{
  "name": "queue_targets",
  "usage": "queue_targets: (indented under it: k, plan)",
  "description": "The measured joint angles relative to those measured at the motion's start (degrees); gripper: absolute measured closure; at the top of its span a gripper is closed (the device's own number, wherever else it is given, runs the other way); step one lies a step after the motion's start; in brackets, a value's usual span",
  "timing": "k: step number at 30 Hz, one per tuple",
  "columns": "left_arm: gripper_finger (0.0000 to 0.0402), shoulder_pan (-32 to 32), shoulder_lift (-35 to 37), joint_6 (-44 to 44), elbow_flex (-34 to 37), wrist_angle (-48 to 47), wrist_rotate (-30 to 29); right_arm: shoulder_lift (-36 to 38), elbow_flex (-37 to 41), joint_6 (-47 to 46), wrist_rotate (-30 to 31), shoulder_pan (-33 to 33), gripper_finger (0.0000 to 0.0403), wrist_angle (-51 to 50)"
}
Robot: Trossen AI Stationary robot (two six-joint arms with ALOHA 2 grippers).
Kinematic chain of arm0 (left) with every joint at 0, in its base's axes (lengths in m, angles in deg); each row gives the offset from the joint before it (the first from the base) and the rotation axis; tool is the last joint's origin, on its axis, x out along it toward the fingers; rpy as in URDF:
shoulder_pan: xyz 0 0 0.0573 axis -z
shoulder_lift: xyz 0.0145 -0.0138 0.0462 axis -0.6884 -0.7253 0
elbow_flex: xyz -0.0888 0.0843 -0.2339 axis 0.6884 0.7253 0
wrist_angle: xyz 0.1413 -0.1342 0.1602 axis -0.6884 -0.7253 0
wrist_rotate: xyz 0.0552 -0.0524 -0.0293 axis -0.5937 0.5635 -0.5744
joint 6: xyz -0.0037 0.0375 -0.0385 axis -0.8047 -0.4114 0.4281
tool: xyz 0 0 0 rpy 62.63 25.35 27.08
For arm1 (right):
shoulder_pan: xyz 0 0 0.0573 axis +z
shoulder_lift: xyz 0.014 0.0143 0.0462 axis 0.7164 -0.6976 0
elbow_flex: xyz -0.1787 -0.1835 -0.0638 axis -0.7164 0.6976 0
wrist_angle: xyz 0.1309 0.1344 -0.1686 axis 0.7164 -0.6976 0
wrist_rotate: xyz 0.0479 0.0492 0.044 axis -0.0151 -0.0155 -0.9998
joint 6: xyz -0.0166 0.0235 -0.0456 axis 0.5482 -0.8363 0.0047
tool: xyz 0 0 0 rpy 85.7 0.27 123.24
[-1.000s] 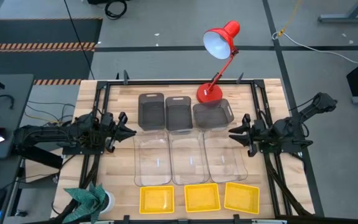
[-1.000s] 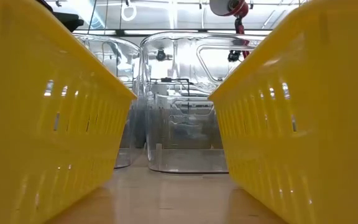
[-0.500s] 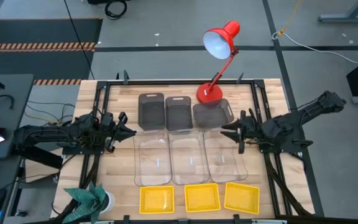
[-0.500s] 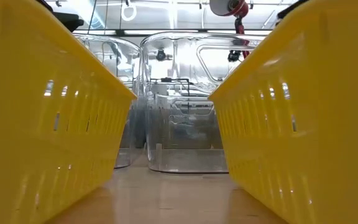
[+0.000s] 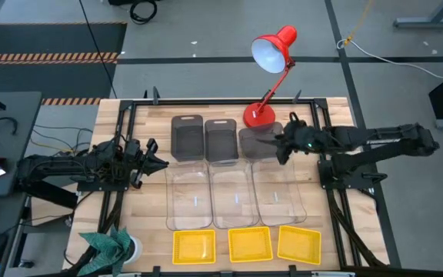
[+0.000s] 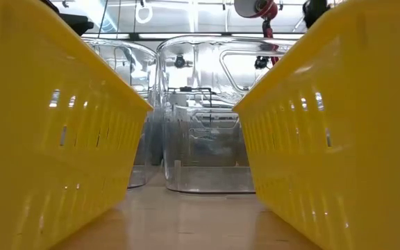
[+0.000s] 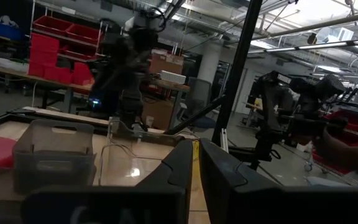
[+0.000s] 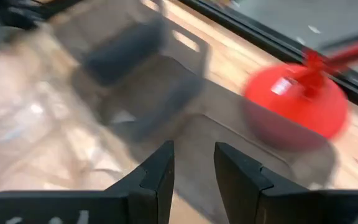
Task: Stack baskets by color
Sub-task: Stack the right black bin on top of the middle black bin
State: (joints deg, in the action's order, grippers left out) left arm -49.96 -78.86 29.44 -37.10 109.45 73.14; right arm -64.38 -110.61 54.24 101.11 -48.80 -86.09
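Observation:
Three dark grey baskets (image 5: pixel 221 140) stand side by side at the far middle of the table, three clear baskets (image 5: pixel 233 197) in front of them, and three yellow baskets (image 5: pixel 250 243) along the near edge. All rest flat on their bottoms. My right gripper (image 5: pixel 271 145) hovers open over the right grey basket (image 5: pixel 261 143), tipped down, with nothing between its fingers (image 8: pixel 160 171). My left gripper (image 5: pixel 163 161) waits shut at the table's left, beside the left clear basket (image 5: pixel 187 198).
A red desk lamp stands with its base (image 5: pixel 258 115) just behind the right grey basket and close to my right gripper; its head (image 5: pixel 271 50) reaches beyond the far edge. A black frame (image 5: pixel 125 115) borders the table. A green cloth (image 5: pixel 110 245) lies at the near left corner.
My right gripper has swung from the table's right edge toward the left and far side, sinking and tipping downward, and now hangs over the right grey basket by the lamp base. Its finger gap looks unchanged. The baskets have not moved.

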Motion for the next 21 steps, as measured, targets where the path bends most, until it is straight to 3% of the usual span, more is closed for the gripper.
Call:
queue_targets:
  k: [7,13,21]
  plan:
    - [0.0373,0.0,0.0,0.0,-0.02,0.02,-0.01,-5.84,-2.03,2.23,-6.96,-11.52,0.0281,-4.4]
    - [0.0366,0.0,0.0,0.0,0.0,0.02,-0.01,-11.29,-5.77,6.37,-13.04,-19.14,0.0247,-8.03]
    - [0.0373,0.0,0.02,0.0,0.0,0.01,-0.01,-20.36,-13.13,8.73,-20.52,-21.34,0.0195,-9.14]
